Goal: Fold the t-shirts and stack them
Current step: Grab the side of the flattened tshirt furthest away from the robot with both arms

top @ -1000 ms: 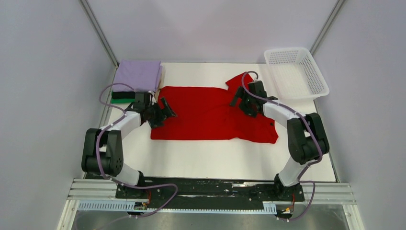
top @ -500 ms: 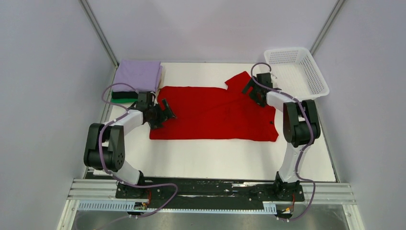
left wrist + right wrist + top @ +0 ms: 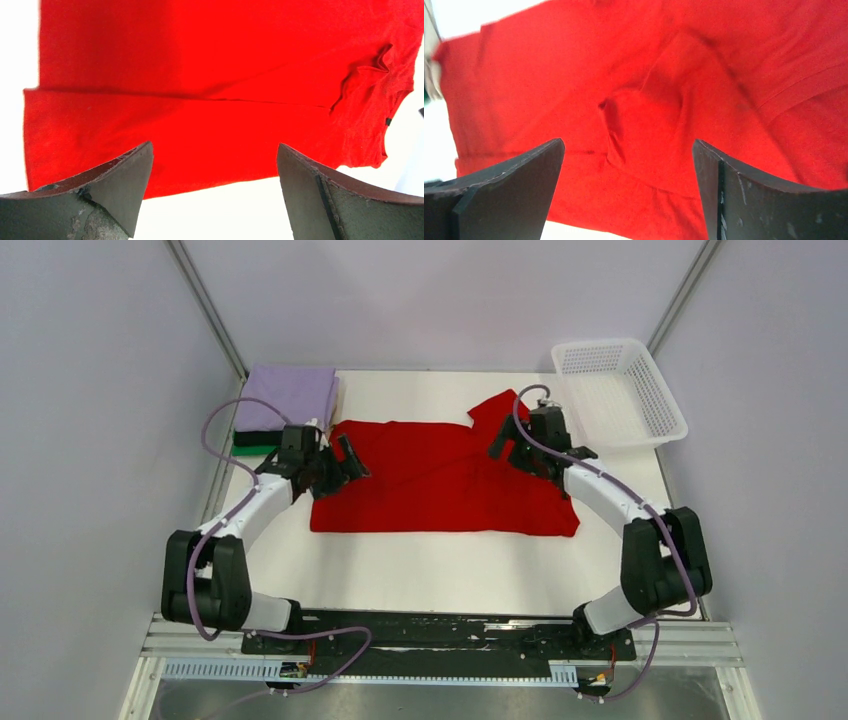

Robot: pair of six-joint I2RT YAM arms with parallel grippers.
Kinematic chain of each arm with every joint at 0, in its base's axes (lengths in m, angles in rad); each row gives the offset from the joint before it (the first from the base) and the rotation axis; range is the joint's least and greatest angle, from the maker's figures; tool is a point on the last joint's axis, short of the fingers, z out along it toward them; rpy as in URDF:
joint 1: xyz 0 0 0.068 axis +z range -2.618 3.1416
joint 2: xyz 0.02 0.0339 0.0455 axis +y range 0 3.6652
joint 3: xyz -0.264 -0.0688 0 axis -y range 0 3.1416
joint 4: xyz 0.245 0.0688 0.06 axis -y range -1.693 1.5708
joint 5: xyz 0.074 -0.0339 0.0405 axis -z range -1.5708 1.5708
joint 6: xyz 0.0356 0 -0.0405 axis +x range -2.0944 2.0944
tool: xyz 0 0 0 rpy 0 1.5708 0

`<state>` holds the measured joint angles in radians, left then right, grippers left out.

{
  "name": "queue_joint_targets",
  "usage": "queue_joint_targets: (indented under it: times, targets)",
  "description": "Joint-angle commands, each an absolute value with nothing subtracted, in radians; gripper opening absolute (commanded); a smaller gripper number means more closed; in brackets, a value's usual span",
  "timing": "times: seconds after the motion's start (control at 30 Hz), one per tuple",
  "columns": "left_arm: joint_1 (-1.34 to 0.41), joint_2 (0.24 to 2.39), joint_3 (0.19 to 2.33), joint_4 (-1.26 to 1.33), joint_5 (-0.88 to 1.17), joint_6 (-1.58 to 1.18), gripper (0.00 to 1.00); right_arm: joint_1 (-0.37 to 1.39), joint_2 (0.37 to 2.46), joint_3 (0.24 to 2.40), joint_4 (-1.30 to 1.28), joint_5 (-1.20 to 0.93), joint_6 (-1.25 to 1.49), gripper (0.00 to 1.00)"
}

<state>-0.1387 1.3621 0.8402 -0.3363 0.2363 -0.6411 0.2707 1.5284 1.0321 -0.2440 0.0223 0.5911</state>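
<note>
1. Red t-shirt (image 3: 440, 480) lies part-folded, mid-table (image 3: 450, 570).
2. Right pincer (image 3: 505, 448) has risen over the collar end; left pincer (image 3: 345, 462) at the hem.
3. Both gape, empty: next fold pending.

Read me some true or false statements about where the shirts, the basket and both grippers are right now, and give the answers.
1. The red t-shirt lies spread out on the table. True.
2. The left gripper is clamped on the red t-shirt. False: its jaws stand open above the cloth, holding nothing.
3. The lavender t-shirt lies folded at the table's far left corner. True.
4. The white mesh basket sits at the far left corner. False: it sits at the far right corner.
5. The right gripper is open over the red t-shirt. True.
</note>
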Motion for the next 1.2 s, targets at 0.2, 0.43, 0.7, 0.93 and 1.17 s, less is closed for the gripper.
queue_joint_targets:
  times: [0.2, 0.43, 0.7, 0.93, 1.17]
  targets:
    - [-0.211, 1.642, 0.928, -0.214, 0.299, -0.660, 1.00, 0.453, 1.660, 1.022, -0.444, 0.110, 0.492, 1.00]
    - [-0.224, 1.658, 0.861, -0.204, 0.300, -0.662, 1.00, 0.454, 1.687, 0.927, -0.516, 0.064, 0.515, 1.00]
    - [-0.279, 1.484, 0.699, -0.245, 0.222, -0.734, 1.00, 0.468, 1.613, 0.802, -0.716, 0.022, 0.624, 1.00]
    - [-0.305, 1.175, 0.527, -0.394, 0.169, -0.773, 1.00, 0.545, 1.499, 0.679, -0.785, -0.113, 0.735, 1.00]
    - [-0.311, 1.011, 0.425, -0.408, 0.117, -0.828, 1.00, 0.651, 1.398, 0.633, -0.874, -0.163, 0.883, 1.00]
